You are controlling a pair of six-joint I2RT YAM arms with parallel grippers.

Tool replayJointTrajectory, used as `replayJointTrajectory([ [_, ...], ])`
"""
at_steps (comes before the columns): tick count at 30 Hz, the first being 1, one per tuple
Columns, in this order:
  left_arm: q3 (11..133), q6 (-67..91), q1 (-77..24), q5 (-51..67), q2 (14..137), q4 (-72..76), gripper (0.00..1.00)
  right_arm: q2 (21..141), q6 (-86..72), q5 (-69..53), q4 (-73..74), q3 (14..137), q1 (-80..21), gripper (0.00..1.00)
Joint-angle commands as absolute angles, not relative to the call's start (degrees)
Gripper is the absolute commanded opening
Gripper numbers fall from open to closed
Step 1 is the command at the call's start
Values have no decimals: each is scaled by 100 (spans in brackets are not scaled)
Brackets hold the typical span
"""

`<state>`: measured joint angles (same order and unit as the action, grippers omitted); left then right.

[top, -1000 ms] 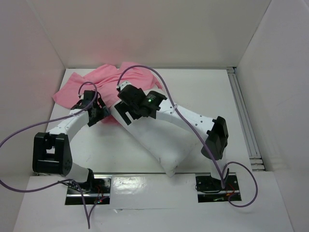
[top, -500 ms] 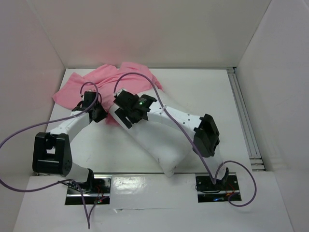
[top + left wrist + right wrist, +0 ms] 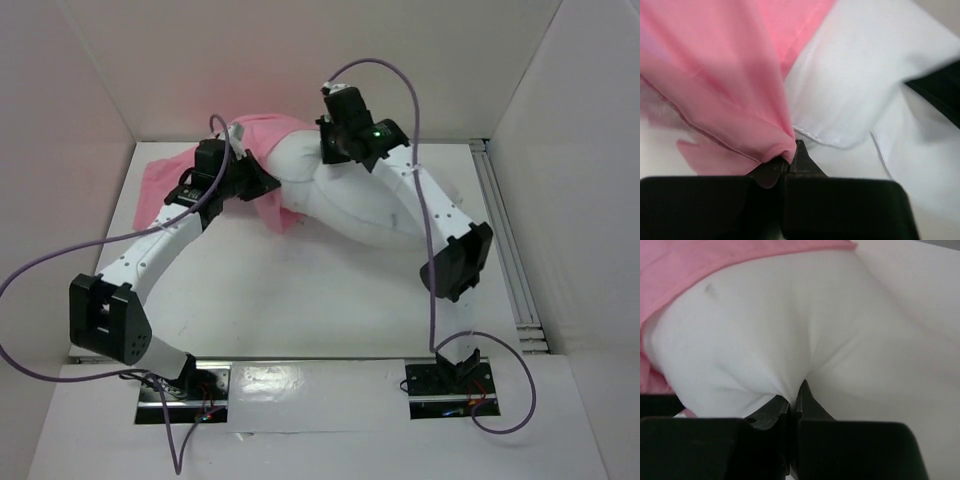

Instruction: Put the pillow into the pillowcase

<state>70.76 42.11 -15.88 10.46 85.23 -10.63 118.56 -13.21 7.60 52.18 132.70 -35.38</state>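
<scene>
Top external view: both arms swing far, left fingers newly pinching the pillowcase, right fingers the pillow (stuffing likely begins).

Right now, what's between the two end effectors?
Top view: the pillow, its bulged end, with pillowcase folds beside it. Left end effector pinches the pillowcase, right end effector the pillow.

We see the plump white pillow lying slantwise at the back of the scene, creased and bunched. The thin pink pillowcase lies crumpled at its left, with matte folds draped over the pillow's far-left end and touching it.
</scene>
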Motion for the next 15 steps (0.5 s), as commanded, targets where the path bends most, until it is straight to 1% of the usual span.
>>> replayJointTrajectory([
  [1,7340,4368,-1986,2443,8324,-774,0,10664,-1740,570,3596,12423,-3858,0],
  [2,6904,4446,-1986,2556,8123,-652,0,10574,-1810,571,3342,11505,-3911,0],
  [4,6331,4736,-1934,2820,7920,-151,0,10425,-2091,571,3008,10587,-4104,0],
  [5,5780,4824,-1934,3100,7832,-10,0,10424,-2187,571,2597,9790,-4218,0],
  [7,5285,5009,-2021,3295,7542,332,0,10476,-2443,510,2286,9336,-4219,0],
  [8,4891,5071,-2074,3348,7445,412,0,10529,-2513,414,2094,9221,-4219,0],
  [11,4554,5203,-2364,3349,7137,466,0,10696,-2566,185,1960,9350,-4026,0],
  [14,4666,5203,-2364,3349,7162,466,0,10696,-2566,185,2056,10088,-3763,0],
  [15,5024,5203,-2364,3418,7241,353,0,10696,-2566,185,2170,10490,-3692,0],
])
